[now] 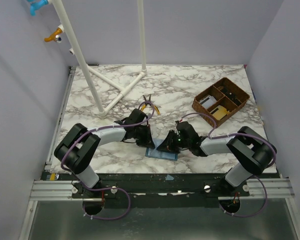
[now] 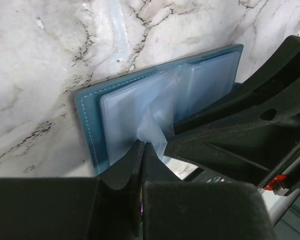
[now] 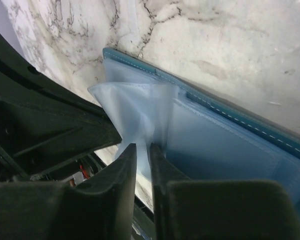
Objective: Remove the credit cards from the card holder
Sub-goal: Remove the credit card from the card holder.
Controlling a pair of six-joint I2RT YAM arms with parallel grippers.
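Two black claws meet over the small flat blue card holder [image 1: 162, 154], which lies open on the white marble bench [image 1: 180, 90] near its front edge, between the arms. We have the left claw [image 2: 142, 146] pinched together on a clear plastic sleeve [image 2: 157, 120] inside the holder. The right claw [image 3: 143, 146] is opening by the sleeve on the opposite side. We judge this is meant to lift and spread a pocket so a card can slide free. We see no card in the sleeves. The brown compartment tray [image 1: 221, 101] sits well apart.
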